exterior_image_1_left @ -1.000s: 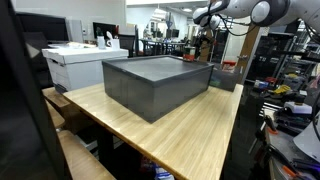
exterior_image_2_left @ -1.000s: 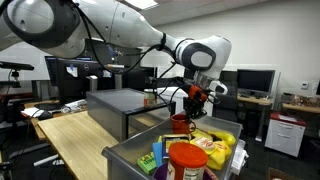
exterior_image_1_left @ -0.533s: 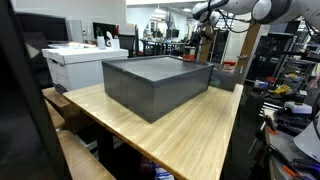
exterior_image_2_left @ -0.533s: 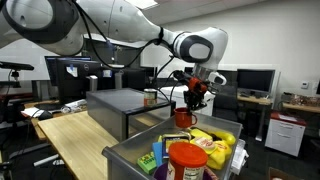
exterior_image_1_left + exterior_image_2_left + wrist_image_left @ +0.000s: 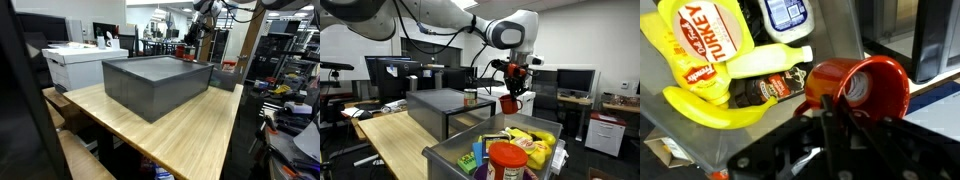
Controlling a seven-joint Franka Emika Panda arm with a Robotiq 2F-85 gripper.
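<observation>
A red cup [image 5: 868, 88] hangs upright in the wrist view, its open mouth towards the camera, and my gripper [image 5: 830, 108] is shut on its rim. In both exterior views the cup [image 5: 509, 103] [image 5: 183, 47] hangs from the gripper [image 5: 514, 84] in the air, above the grey bin [image 5: 452, 152] of groceries. In the wrist view, a yellow turkey packet [image 5: 708, 42], a banana [image 5: 708, 106], a yellow bottle [image 5: 765, 62] and a white bottle [image 5: 788, 12] lie in the bin below the cup.
A large dark box [image 5: 155, 80] [image 5: 440, 101] stands on the wooden table [image 5: 190, 130]. A red-lidded canister [image 5: 507, 160] stands at the near end of the bin. A white storage box [image 5: 80, 60] and desks with monitors surround the table.
The jaws shut on the cup's rim, and the arm has lifted the red cup up out of the grey bin.
</observation>
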